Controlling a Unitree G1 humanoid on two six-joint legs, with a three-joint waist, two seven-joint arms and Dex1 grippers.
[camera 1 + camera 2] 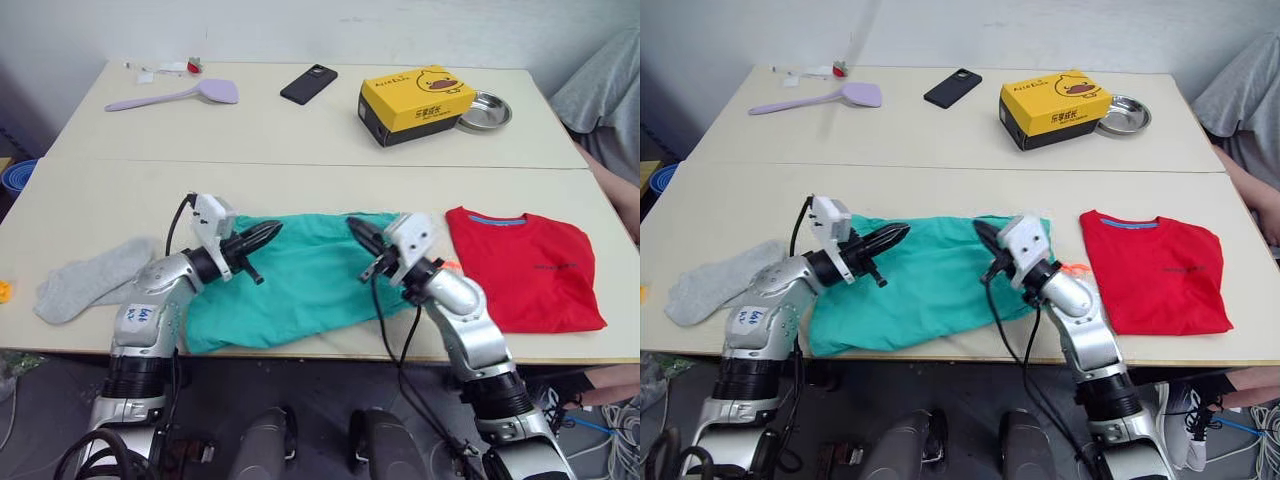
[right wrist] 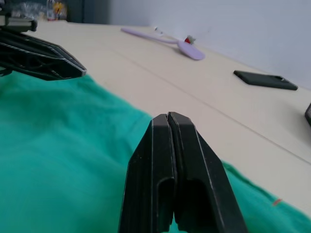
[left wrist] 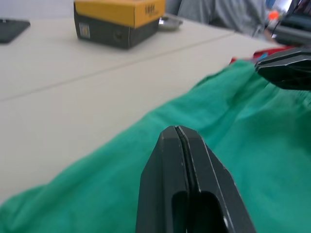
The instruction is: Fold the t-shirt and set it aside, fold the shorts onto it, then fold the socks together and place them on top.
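Observation:
The teal-green shorts (image 1: pixel 290 280) lie spread flat at the table's near edge, between my two arms. My left gripper (image 1: pixel 272 232) hovers shut just above their left part, holding nothing. Over their right part my right gripper (image 1: pixel 355 229) is likewise shut and empty. An orange bit of drawstring (image 1: pixel 452 264) peeks out by my right wrist. The red t-shirt (image 1: pixel 525 268) lies folded to the right of the shorts. The grey socks (image 1: pixel 90 278) rest at the near left, apart from both grippers.
On the far half of the table are a yellow box (image 1: pixel 415 103), a metal dish (image 1: pixel 484 110), a black phone (image 1: pixel 308 84) and a lilac spatula (image 1: pixel 175 96). A person in grey sits at the right edge (image 1: pixel 605 95). A blue bowl (image 1: pixel 17 175) stands off the table's left side.

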